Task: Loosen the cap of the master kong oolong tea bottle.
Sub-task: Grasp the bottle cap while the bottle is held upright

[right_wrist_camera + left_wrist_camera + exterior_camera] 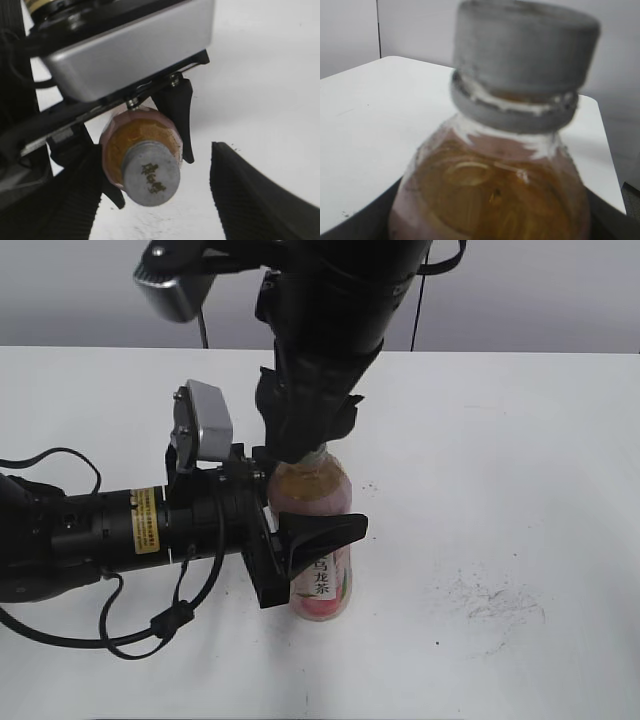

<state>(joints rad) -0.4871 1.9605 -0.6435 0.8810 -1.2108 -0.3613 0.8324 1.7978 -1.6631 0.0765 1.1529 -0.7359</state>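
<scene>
Amber tea fills the bottle point(318, 540), which stands upright near the middle of the white table point(520, 440). Our left gripper point(300, 540) reaches in from the side and clamps the bottle around its body, at the top of the pink label, with one black finger point(325, 530) across the front. The left wrist view, blurred, shows the cap point(525, 52) raised off its ring, with a gap we can make out, so we judge it already partly loosened.

Our right gripper point(155, 200) hangs over the neck from above. In its wrist view the cap point(151, 173) sits between two ribbed pads point(255, 195) that stand wide of it on both sides, touching nothing. In the exterior view the arm hides the cap entirely.

We see several risks from here:

- The cap lies nearer the left pad than the right one in the wrist view. If we close off-centre, one pad lands first and pushes the neck sideways, tilting the bottle in the left grip.
- The bottle is thin plastic. If the left grip is too light, the whole bottle turns with the cap and nothing loosens; too hard, and the wall buckles.
- The cap is small and ribbed. Pads that catch only its top edge may slip off as we twist.
- Once the cap loosens further, squeezing the body could push tea out at the neck.
</scene>
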